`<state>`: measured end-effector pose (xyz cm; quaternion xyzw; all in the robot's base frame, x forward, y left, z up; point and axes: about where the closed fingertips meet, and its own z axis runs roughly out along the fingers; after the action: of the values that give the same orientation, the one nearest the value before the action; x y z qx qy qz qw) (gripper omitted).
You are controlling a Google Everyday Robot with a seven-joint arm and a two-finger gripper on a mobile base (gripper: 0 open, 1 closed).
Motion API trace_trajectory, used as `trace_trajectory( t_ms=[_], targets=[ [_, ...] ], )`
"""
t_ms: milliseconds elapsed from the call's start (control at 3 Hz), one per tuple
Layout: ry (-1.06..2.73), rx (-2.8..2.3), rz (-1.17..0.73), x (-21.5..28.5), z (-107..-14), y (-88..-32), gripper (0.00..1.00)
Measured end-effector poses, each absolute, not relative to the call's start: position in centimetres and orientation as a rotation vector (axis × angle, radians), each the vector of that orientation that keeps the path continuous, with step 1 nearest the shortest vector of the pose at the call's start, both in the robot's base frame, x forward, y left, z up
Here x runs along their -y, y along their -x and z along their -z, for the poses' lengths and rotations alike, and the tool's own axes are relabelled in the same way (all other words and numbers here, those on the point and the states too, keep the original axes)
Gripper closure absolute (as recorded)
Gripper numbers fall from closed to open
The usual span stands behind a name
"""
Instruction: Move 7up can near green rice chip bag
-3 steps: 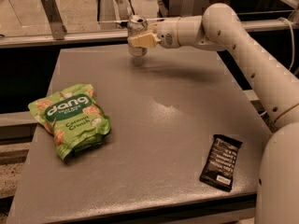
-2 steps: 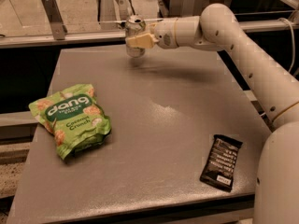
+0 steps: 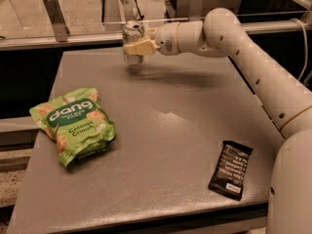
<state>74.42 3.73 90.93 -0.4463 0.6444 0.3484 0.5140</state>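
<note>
At the table's (image 3: 175, 130) far edge, the gripper (image 3: 133, 48) has its fingers clamped on the can (image 3: 132, 31), so the grasp looks done, but the bag (image 3: 73, 123) lies well apart at near left, leaving the whole carry undone.
</note>
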Motion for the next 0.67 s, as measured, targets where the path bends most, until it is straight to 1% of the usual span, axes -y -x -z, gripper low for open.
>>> trace_trajectory(
  t_ms=[667],
  targets=[
    [1.184, -1.489, -0.947, -7.7, -89.5, -67.8, 1.00]
  ],
)
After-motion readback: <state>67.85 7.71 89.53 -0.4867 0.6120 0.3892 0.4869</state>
